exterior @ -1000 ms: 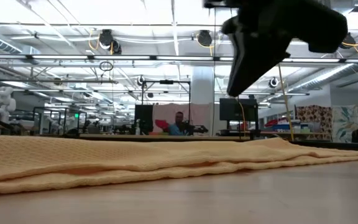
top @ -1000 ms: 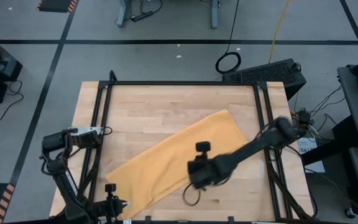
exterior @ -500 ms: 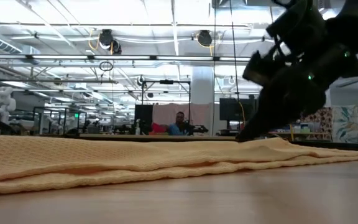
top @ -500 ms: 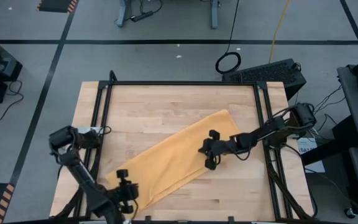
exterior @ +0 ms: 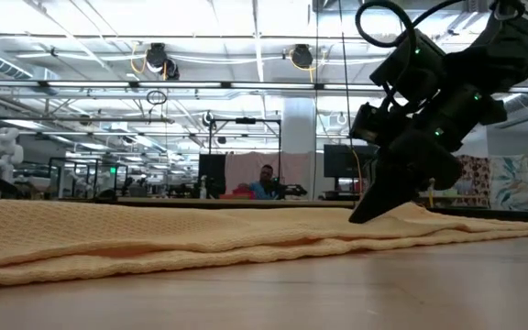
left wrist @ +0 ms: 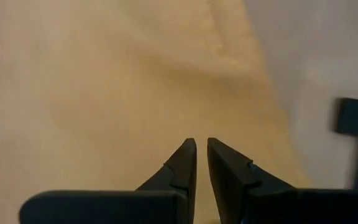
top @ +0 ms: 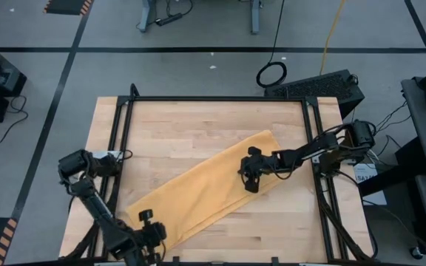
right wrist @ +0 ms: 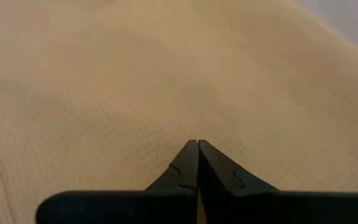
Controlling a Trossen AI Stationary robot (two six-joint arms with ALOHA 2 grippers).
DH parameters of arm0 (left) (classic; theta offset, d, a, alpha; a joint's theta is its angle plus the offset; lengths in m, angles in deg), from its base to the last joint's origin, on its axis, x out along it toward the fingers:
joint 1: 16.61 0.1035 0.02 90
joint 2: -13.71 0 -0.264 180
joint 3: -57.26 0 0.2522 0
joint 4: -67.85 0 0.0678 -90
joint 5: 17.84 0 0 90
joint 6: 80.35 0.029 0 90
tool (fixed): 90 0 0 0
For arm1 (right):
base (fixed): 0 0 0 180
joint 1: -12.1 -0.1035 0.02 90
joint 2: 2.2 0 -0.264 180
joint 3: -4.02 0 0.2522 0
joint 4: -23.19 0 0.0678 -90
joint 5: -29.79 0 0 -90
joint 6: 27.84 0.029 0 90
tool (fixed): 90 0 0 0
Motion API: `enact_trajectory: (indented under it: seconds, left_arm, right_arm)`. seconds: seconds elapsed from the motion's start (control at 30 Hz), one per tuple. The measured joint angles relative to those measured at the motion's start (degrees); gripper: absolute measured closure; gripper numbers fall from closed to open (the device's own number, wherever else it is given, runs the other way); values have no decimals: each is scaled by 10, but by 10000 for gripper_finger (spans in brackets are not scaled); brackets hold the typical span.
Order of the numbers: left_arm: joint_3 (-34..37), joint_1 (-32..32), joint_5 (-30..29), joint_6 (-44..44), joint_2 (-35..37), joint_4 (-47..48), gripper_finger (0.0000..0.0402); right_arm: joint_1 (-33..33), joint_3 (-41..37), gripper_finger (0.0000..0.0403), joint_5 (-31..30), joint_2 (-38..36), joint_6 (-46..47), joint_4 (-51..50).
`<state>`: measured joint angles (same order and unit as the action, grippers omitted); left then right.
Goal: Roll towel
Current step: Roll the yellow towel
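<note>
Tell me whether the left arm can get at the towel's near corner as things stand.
Probably yes. The left claw already hangs over the towel at that near-left corner, nothing lies between them, and the right claw works the far end.

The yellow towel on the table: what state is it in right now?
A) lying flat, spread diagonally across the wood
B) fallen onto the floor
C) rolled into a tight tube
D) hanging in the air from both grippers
A: the towel lies spread out at a slant on the wooden table, with the right gripper down on it.
</note>
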<state>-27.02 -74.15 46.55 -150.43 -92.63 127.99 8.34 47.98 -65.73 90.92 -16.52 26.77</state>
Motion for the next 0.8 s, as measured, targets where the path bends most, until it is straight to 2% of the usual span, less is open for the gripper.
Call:
enact_trajectory:
  seconds: [0.23,0.4,0.67,0.8]
  left_arm:
    - [0,-52,-17,-104,-30,-15,355]
    - [-1,-72,39,-148,-69,-28,355]
    - [-5,-105,85,-209,-46,-8,355]
    - [-12,-104,54,-202,-28,21,355]
  right_arm:
    - [-1,2,403,-1,0,13,-28]
    - [-1,3,403,-5,-2,15,-60]
    - [-2,3,403,-5,-3,21,-107]
    - [-1,0,403,-2,-18,-3,-80]
